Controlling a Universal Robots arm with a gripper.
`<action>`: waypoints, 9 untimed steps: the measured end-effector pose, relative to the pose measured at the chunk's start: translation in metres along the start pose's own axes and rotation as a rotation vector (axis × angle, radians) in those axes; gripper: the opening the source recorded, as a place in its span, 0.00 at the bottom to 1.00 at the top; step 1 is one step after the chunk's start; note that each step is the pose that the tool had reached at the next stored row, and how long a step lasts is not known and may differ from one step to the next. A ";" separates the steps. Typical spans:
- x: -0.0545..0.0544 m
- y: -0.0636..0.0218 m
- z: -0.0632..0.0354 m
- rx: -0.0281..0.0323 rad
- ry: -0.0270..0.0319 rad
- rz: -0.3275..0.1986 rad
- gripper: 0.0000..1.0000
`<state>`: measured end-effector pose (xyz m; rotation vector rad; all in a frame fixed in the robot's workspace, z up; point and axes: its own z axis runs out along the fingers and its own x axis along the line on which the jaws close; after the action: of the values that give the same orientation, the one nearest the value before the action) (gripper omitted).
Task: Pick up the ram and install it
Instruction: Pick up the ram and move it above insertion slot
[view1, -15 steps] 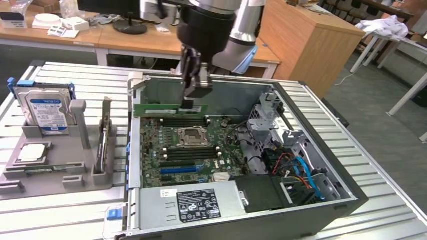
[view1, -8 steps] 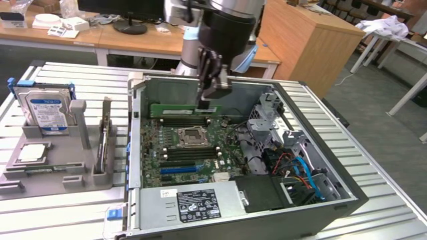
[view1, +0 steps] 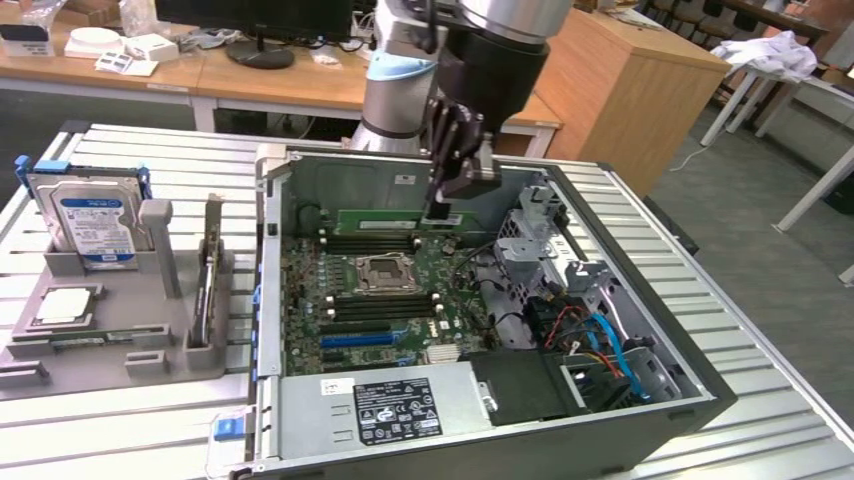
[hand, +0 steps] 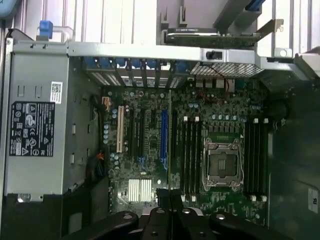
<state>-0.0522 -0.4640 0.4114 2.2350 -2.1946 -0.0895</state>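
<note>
The pincer (view1: 438, 212) is clenched on the ram (view1: 398, 216), holding it on edge above the motherboard (view1: 400, 300) inside the open computer case (view1: 274, 260). In the exterior view the green stick runs out much further to one side of the pincer than the other, so the grip looks off-centre. In the wrist view the ram (hand: 170, 145) shows as a thin line running straight out from between the fingertips (hand: 170, 202), parallel to the memory slots (hand: 190, 155) below it.

The main risk, as I judge it, is misalignment. Seen from the wrist, the stick's edge appears to lie just beside the nearest slot, not over it, though the ram's height above the board makes this hard to read. A push onto the slot's wall rather than into its groove could bend the board or chip the contacts.

The off-centre hold adds a second risk: under downward pressure the long free end could rock upward, seating one end only.

The CPU socket (hand: 223, 162) lies just beyond the slots from the pincer, and a sideways slip could bring the stick onto its open frame.

Whether the slot latches stand open I cannot tell; closed ones would block seating.
</note>
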 end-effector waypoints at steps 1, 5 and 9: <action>0.000 -0.0020 -0.0002 0.0000 0.0001 0.000 0.11; 0.000 -0.0066 -0.0003 0.0000 0.0000 0.000 0.11; 0.000 -0.0175 -0.0008 0.0001 0.0000 0.000 0.11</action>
<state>-0.0347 -0.4641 0.4114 2.2350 -2.1948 -0.0895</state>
